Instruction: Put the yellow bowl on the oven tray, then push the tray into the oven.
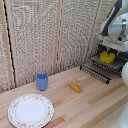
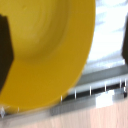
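A white plate (image 1: 30, 110) lies at the lower left, a blue cup (image 1: 42, 81) and an orange piece (image 1: 75, 87) farther back. At the right edge, the gripper (image 1: 108, 50) is just above the yellow bowl (image 1: 107, 58) on the tray (image 1: 102, 68), fingers open.

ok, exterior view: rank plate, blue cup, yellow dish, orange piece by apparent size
1. plate, by far the largest, though it is also nearest the camera.
2. blue cup.
3. yellow dish, partly hidden by the gripper, so close to the cup; ranking unsure.
4. orange piece, smallest.
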Tool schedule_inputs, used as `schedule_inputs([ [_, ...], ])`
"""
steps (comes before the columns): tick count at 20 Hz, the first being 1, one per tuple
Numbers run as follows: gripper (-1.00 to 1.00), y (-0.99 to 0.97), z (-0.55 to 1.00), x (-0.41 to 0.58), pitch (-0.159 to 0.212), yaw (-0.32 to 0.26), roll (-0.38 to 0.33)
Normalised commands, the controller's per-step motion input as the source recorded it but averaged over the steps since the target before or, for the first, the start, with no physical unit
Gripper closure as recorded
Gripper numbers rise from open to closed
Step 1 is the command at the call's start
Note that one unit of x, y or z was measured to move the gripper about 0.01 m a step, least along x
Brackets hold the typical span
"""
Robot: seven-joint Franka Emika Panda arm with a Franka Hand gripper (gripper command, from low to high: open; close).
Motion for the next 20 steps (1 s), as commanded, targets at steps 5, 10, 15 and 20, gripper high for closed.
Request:
schedule_inputs([
  [5, -1.00, 0.54, 0.76, 0.014, 0.175, 0.134, -0.027],
  [10, -1.00, 0.31, 0.48, 0.003, 0.217, 0.203, -0.116],
  [15, -1.00, 0.06, 0.10, -0.061, 0.170, 0.208, -0.249],
  [20, -1.00, 0.00, 0.00, -0.154, 0.138, 0.238, -0.275],
])
